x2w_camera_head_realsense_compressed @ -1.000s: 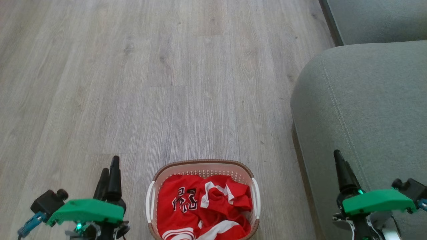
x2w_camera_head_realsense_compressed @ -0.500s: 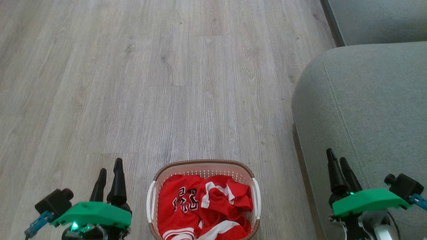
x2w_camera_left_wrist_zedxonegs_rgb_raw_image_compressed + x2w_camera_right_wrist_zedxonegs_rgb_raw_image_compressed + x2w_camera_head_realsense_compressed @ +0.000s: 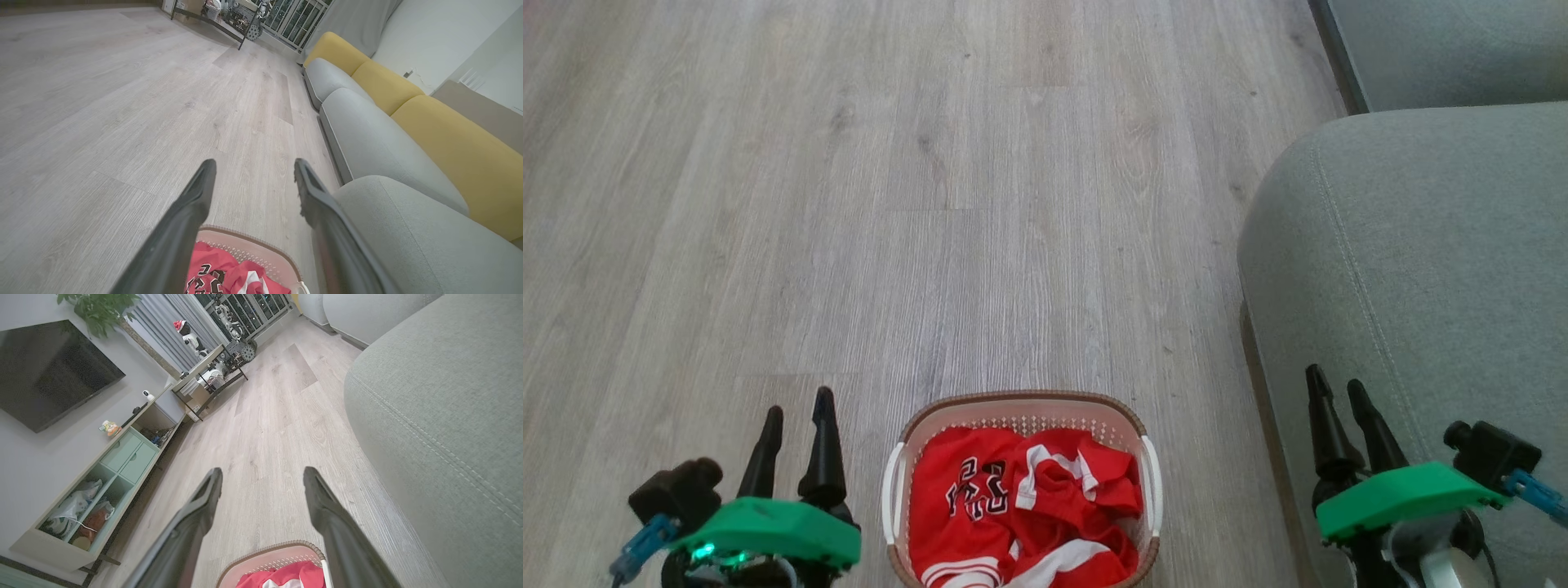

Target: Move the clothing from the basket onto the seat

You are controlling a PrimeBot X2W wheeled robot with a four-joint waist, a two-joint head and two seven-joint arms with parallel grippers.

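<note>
The red clothing [image 3: 1021, 510] with white trim and black lettering lies crumpled inside the small pinkish basket [image 3: 1023, 404], which stands on the floor at the bottom centre of the head view. Its brown rim also appears in the left wrist view as the basket [image 3: 261, 249] and in the right wrist view as the basket [image 3: 269, 551]. The grey-green seat [image 3: 1421, 269] fills the right side. My left gripper [image 3: 796, 404] is open, left of the basket. My right gripper [image 3: 1335, 382] is open over the seat's front edge, right of the basket. Neither holds anything.
Pale wood floor [image 3: 931, 204] stretches ahead of the basket. A second grey cushion [image 3: 1445, 49] lies beyond the seat. Yellow back cushions [image 3: 449, 139] line the sofa. A low cabinet [image 3: 114, 465] with a dark screen [image 3: 45, 371] above it stands along the opposite wall.
Both grippers have turned about their wrists, so their two fingers now show side by side and apart; each has also drifted slightly inward towards the basket. The clothing and basket have not moved.
</note>
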